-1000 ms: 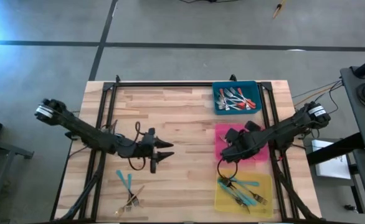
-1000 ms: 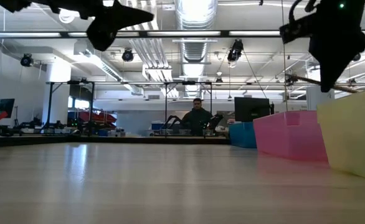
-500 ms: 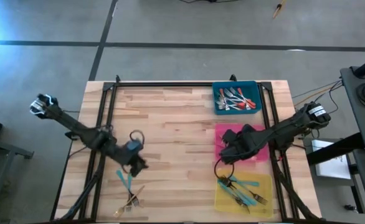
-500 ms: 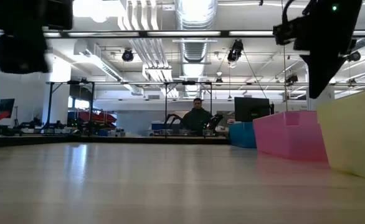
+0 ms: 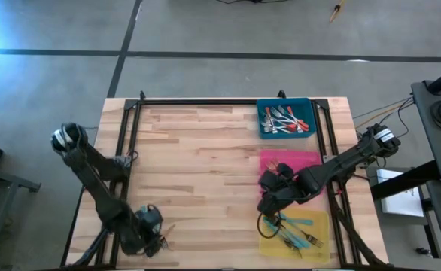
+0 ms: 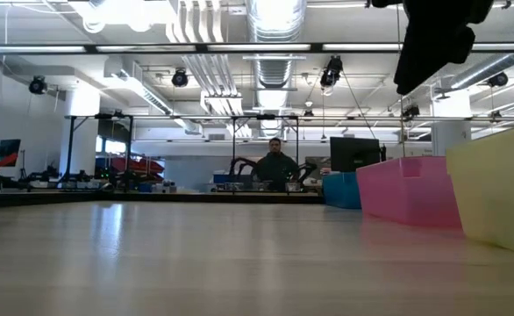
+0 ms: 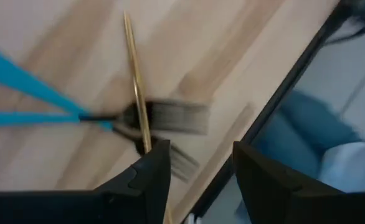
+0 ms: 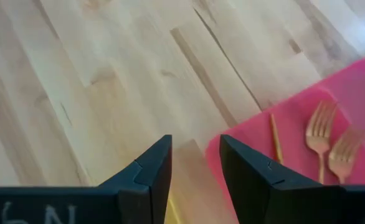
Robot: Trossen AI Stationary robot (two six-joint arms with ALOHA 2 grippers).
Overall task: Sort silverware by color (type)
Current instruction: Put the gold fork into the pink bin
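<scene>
Reaching down at the lower left of the high view, the left gripper point(image 5: 154, 239) had swung from the table's middle to the loose forks point(image 5: 162, 239) by the near edge. Its fingers point(image 7: 146, 177) stood apart, empty, over a gold fork point(image 7: 136, 99) crossing two teal-handled forks point(image 7: 33, 102). I judged a pick was coming next.

At the lower right, the right gripper point(image 5: 266, 205) had moved off the pink tray point(image 5: 308, 158) toward the table wood, fingers parted and holding nothing. Gold forks point(image 8: 329, 146) lay in that tray, so a drop seemed finished. Teal forks filled the yellow tray point(image 5: 322, 245); farther up, red-handled ones sat in the blue tray point(image 5: 284, 132).
</scene>
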